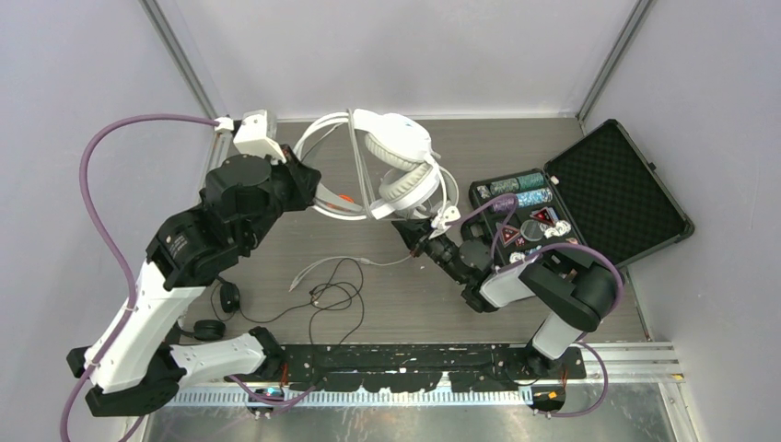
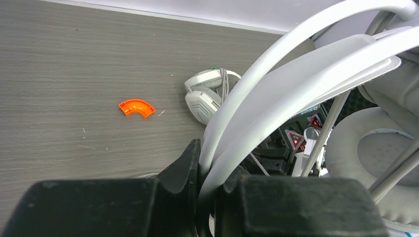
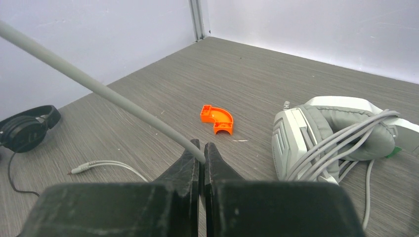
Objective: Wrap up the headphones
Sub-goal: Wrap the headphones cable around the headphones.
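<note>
A white over-ear pair of headphones (image 1: 398,152) hangs above the table's back middle. My left gripper (image 2: 213,163) is shut on its white headband (image 2: 296,64); in the top view this gripper (image 1: 308,184) is left of the cups. My right gripper (image 3: 202,147) is shut on the thin grey-white cord (image 3: 99,89), which runs taut up to the left; it sits below the cups (image 1: 412,238). A second white headset (image 3: 321,131), cord wound round it, lies on the table. A small black pair (image 1: 221,308) with a loose black cord (image 1: 336,295) lies front left.
An orange curved piece (image 3: 217,118) lies on the table near the wrapped headset. The open black foam-lined case (image 1: 617,180) of chips stands at the right. A loose white cord end with a plug (image 3: 94,165) lies in front. Walls close the back and both sides.
</note>
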You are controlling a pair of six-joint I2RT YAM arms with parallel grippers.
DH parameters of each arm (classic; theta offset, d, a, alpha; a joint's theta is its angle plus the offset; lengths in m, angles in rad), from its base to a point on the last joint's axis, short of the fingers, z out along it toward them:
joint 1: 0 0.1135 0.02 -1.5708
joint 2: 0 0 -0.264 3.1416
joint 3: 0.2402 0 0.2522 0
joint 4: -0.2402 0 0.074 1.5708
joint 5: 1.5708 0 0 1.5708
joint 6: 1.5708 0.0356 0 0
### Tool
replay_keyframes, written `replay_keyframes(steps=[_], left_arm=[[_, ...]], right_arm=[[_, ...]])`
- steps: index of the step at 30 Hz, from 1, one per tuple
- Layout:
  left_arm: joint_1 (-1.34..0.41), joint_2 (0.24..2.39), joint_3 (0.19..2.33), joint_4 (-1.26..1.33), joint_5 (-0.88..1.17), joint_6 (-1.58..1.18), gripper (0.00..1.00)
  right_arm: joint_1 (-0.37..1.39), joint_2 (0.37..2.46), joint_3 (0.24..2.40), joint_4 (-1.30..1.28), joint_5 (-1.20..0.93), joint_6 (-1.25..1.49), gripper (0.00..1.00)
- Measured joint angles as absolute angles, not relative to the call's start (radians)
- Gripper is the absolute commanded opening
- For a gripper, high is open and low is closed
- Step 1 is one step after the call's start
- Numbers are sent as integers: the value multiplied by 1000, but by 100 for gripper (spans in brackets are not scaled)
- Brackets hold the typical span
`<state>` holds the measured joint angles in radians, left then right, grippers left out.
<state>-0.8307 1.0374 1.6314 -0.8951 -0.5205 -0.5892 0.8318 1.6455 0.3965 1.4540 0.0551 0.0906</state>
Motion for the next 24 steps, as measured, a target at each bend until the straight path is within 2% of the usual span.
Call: replay_keyframes(steps=[7,15,24], left_arm=[[-828,1033,1628,-898,-440,-536,0],[-825,1055,1649,-950,-153,-353,0],[-825,1056,1617,-1005,122,56,0]], right_arm=[[793,1641,397,1464,20,139,1],[777,1539,390,1412,-50,188,1],[764,1231,379,1053,-216,368,1]])
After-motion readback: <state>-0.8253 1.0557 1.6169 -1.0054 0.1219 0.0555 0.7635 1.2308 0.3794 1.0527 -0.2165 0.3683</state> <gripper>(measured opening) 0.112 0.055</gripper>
